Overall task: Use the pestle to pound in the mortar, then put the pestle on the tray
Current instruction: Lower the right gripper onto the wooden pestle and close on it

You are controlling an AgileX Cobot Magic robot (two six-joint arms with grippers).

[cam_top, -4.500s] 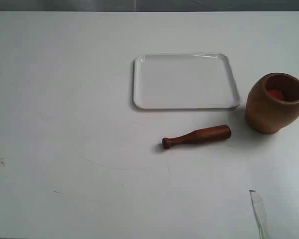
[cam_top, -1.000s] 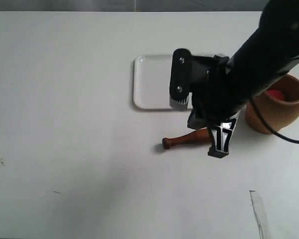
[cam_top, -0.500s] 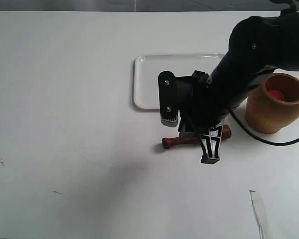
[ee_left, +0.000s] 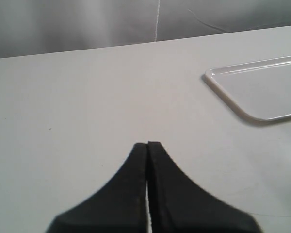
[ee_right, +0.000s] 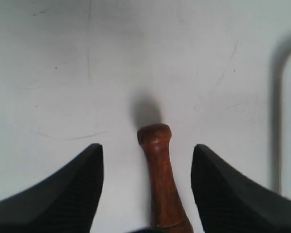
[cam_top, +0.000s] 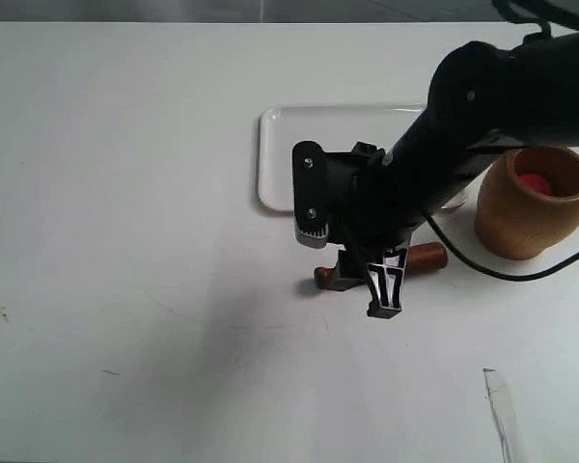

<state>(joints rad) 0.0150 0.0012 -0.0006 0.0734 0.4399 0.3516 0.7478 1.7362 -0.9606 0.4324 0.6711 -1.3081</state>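
The dark reddish-brown pestle lies flat on the white table, in front of the white tray. Its knob end points left. The light-brown mortar stands upright at the right, with something red inside. My right gripper is open and low over the pestle, one finger on each side of the narrow handle. In the right wrist view the pestle runs between the fingers with a gap on both sides. My left gripper is shut on nothing above bare table, and the tray shows beyond it.
A scrap of clear tape lies near the front right of the table. The black right arm and its cable cover part of the tray and pass close to the mortar. A grey backdrop runs behind the table's far edge.
The right arm has come in from the right and moved left and down over the pestle. Its open fingers now straddle the handle. Pestle, mortar and tray have not moved.
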